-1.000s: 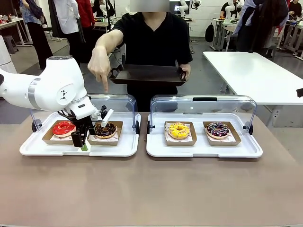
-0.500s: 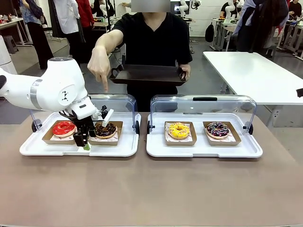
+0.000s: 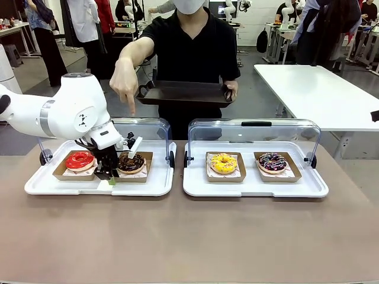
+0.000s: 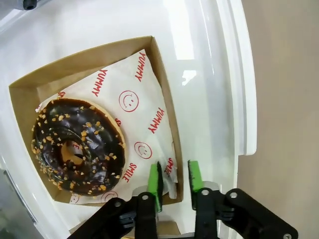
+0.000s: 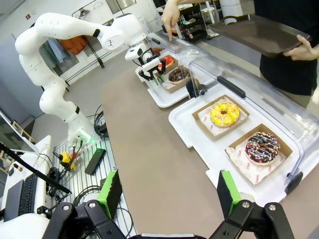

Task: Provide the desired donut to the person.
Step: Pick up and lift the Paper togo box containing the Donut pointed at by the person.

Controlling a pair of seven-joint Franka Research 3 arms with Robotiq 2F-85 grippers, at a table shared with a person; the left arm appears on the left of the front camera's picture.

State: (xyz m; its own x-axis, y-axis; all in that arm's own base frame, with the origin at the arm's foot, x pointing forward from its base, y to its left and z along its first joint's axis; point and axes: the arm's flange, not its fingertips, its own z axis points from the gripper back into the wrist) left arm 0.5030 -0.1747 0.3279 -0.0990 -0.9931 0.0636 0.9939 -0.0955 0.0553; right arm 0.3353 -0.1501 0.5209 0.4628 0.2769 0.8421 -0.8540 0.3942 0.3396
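The left gripper (image 4: 173, 181) is closing on the cardboard tray (image 4: 162, 84) wall beside the chocolate donut (image 4: 75, 142), likely to lift it without touching the icing. The person's hand (image 3: 124, 83) points down above that donut, marking it as wanted; their brown serving tray (image 3: 183, 93) is held beyond it. The right gripper (image 5: 168, 181), well away from the donut, hangs spread and empty

A brown counter (image 3: 189, 236) is seen, with two lidded trays laid on it side by side. The first white tray (image 3: 59, 188) is set directly beneath the left tool (image 3: 111, 176); the second white tray (image 3: 254, 190) is placed apart, toward the robot's right.
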